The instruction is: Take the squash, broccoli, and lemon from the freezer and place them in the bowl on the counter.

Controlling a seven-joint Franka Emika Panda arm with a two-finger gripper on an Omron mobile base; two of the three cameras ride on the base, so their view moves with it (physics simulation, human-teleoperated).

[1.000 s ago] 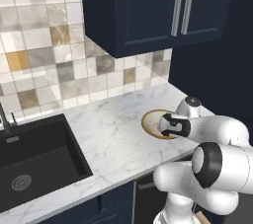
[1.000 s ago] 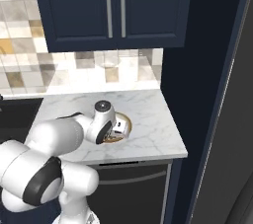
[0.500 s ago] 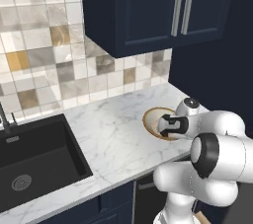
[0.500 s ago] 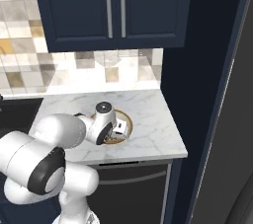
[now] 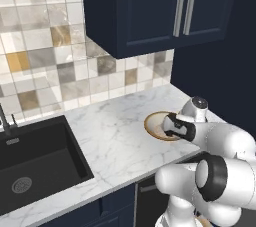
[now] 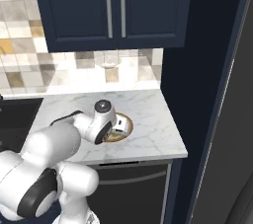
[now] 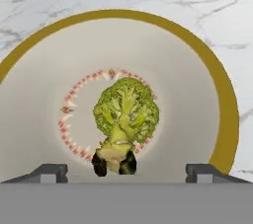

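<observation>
The broccoli (image 7: 126, 114) lies in the middle of the bowl (image 7: 225, 114) on the counter (image 5: 115, 136). The gripper (image 7: 126, 169) hangs just above it, fingers wide apart (holding nothing), so the broccoli can rest there.

We see black rectangular sink basin (image 5: 35, 163) with round drain, left of arm. Grey faucet stub (image 5: 5, 120) at its back edge. Beige-grey mosaic tile backsplash (image 5: 50, 51) behind. Navy upper cabinet (image 6: 106, 8), two long silver handles (image 6: 114, 7) side by side.
</observation>
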